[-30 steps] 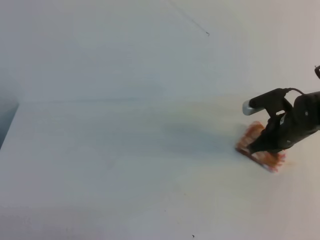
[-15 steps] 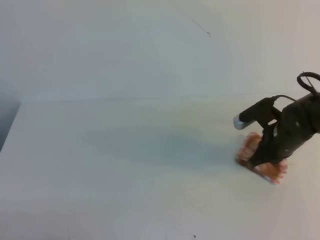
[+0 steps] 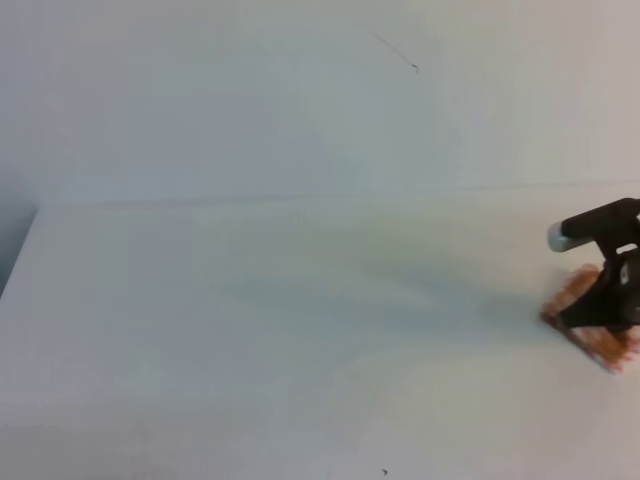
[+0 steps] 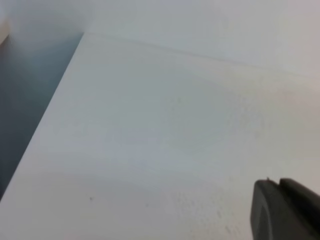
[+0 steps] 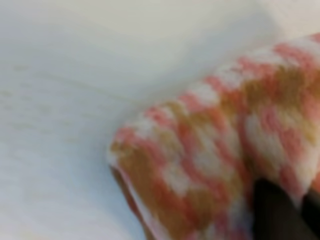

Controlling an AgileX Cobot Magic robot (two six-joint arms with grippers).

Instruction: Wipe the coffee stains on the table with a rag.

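You see a soft, fuzzy woven cloth rag (image 5: 210, 150) with brownish patches on the smooth, matt white table (image 3: 250, 320).

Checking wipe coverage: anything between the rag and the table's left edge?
Nothing: bare table from the rag leftward in the exterior high view; no stain visible.

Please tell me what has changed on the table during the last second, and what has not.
The right gripper, shut on the rag, dragged it across the table toward the right edge of the high view. Its grip stayed the same and the rag stayed on the surface. No coffee stain is visible now.
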